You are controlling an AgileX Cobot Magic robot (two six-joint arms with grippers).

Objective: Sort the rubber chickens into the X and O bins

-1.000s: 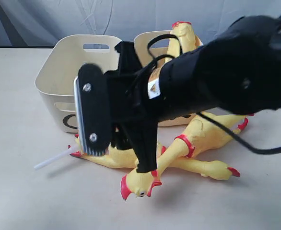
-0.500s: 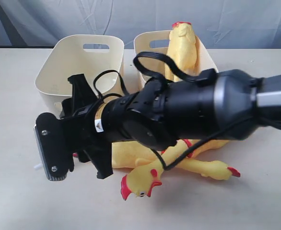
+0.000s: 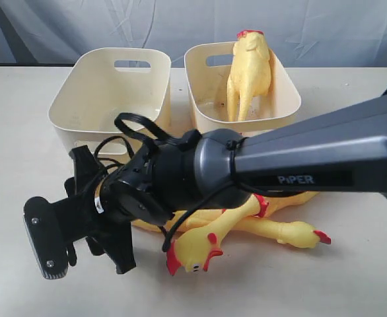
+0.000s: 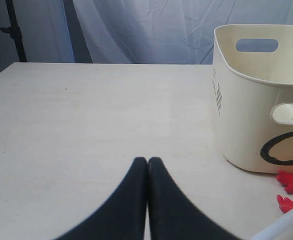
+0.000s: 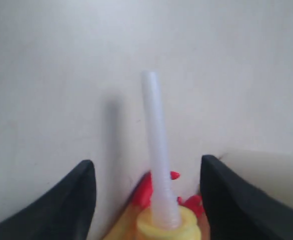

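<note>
Between parted jaws of right gripper (image 5: 146, 164): white tube (image 5: 153, 130) of one rubber chicken (image 5: 162, 226), seemingly untouched. Tips of left gripper (image 4: 147, 162) pressed together, O bin (image 4: 246, 115) nearby.

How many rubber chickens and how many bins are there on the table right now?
Rubber chickens: at least 3: standing chicken in the right-hand bin, head-forward chicken, tube-ended chicken; the right arm hides part of the pile.
Cream bins: 2: that bin and the O bin.
Total: at least 5.
</note>
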